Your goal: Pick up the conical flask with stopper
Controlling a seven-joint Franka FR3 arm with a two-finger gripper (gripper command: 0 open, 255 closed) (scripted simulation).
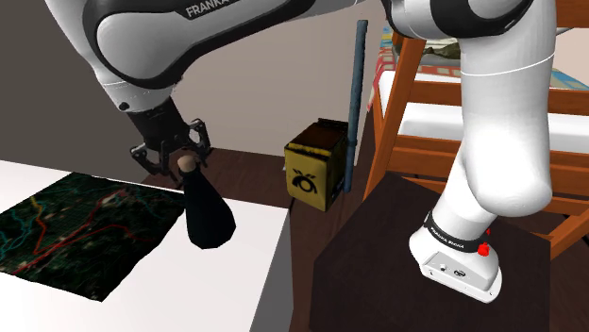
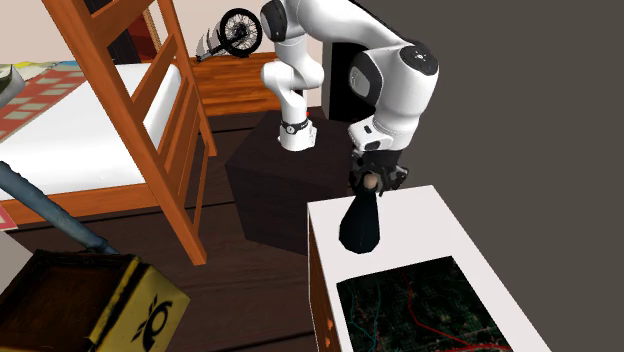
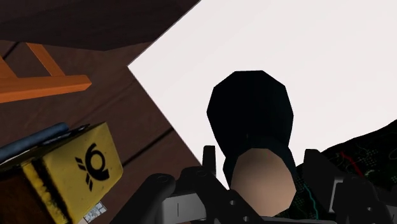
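The white table [image 1: 236, 273] ends near the black conical flask [image 1: 210, 219], which stands on it just beside the dark map mat [image 1: 75, 231]; I judge a skewed lift could tip it over that edge. My gripper [image 1: 179, 157] sits around the tan stopper [image 1: 186, 165], so a pull might draw out the stopper alone. Black against black, I cannot tell whether the gripper has closed on the neck

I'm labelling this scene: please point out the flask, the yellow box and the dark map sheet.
flask [image 1: 210, 219]: shoulder view, on its black conical body.
yellow box [image 1: 307, 179]: shoulder view, on the face with the black emblem.
dark map sheet [image 1: 80, 231]: shoulder view, on its middle.
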